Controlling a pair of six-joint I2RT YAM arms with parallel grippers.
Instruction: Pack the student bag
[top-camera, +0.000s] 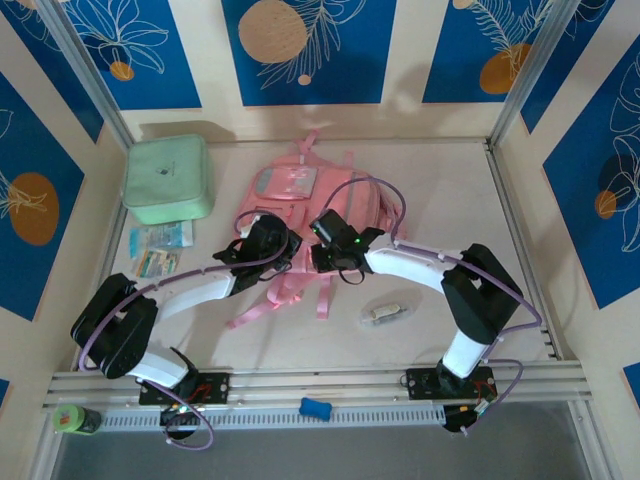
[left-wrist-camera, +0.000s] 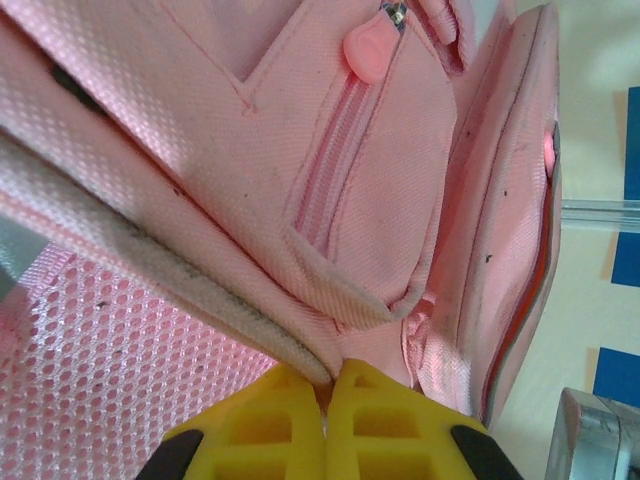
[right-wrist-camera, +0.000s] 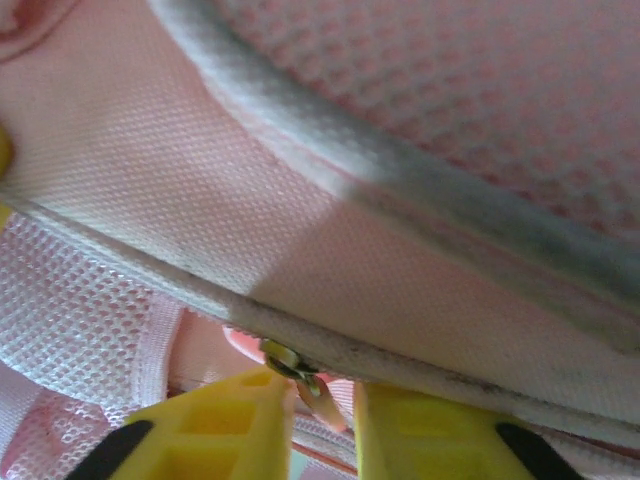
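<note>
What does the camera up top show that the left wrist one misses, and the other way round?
Overhead: the wider layout, with a mint green case, small packets and a small white item lying on the table around the student bag.
Left wrist: close detail, with a pink zip pull at the top of a pocket zip, and yellow fingers pinched shut on the bag's grey-white edging.
Both: the pink bag itself and the left end effector resting on it.
</note>
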